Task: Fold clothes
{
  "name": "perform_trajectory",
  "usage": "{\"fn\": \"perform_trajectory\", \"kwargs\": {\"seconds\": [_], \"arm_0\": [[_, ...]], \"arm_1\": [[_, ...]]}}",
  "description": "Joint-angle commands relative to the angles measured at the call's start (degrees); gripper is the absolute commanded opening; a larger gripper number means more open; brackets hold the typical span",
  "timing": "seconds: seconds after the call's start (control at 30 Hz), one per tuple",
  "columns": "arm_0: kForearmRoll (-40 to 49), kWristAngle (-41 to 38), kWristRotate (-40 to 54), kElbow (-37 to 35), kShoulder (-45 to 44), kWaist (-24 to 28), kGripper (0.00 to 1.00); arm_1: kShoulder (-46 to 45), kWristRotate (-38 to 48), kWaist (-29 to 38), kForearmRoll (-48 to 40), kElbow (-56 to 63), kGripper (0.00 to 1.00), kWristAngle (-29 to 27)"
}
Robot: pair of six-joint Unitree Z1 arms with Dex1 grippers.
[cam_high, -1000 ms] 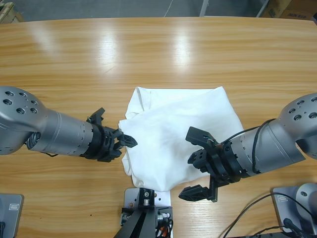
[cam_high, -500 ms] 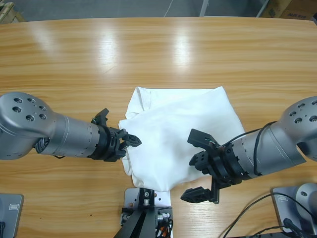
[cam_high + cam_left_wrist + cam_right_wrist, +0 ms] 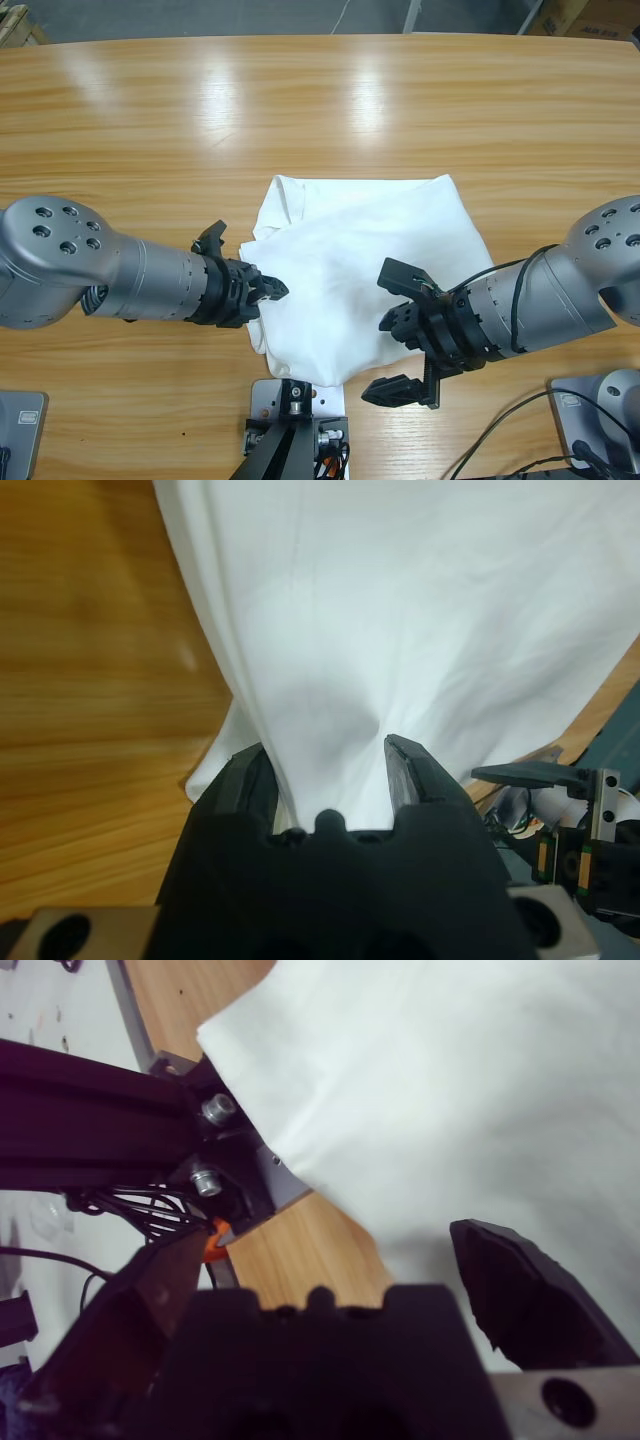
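We see the left gripper (image 3: 325, 780) with its jaws narrowed around a pinch of the white T-shirt (image 3: 400, 610), at the shirt's left edge in the high view (image 3: 262, 290). The right gripper (image 3: 405, 335) has its jaws spread wide, holding nothing, one jaw above the shirt's lower right edge and the other above bare wood. The T-shirt (image 3: 365, 270) lies rumpled and partly folded on the bench (image 3: 320, 110), near its front edge, between both arms.
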Motion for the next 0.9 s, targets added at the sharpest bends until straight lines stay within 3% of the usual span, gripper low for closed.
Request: {"fn": "perform_trajectory", "kwargs": {"seconds": [0.03, 0.1, 0.5, 0.6, 0.67, 0.8, 0.9], "arm_0": [[-0.41, 1.31, -0.27, 3.61, 0.58, -1.0, 0.455], [-0.39, 1.55, -0.3, 4.0, 0.58, -1.0, 0.526], [-1.96, 1.5, -0.39, 2.33, 2.81, -1.42, 0.5], [-3.49, 1.78, -0.06, 2.42, 3.28, -1.89, 0.357], [-3.88, 2.01, 0.91, 2.37, 3.21, -1.96, 0.194], [-3.95, 2.26, 1.82, 2.33, 2.77, -1.96, 0.152], [-3.93, 3.19, 2.6, 2.51, 2.19, -1.96, 0.006]], "arm_1": [[1.14, 0.91, 0.43, -0.73, 1.73, 1.0, -0.93], [1.28, 0.91, 0.42, -0.85, 1.97, 1.0, -0.81], [1.53, 1.35, 0.43, -2.45, 2.97, 1.0, -0.81], [1.76, 1.44, 0.42, -2.82, 3.06, 0.996, -0.81], [2.0, 1.52, 0.42, -3.07, 3.08, 0.996, -0.81], [2.74, 1.61, 0.43, -3.38, 3.08, 0.996, -0.79], [3.25, 1.61, 0.42, -3.84, 3.26, 0.996, -0.63]]}}
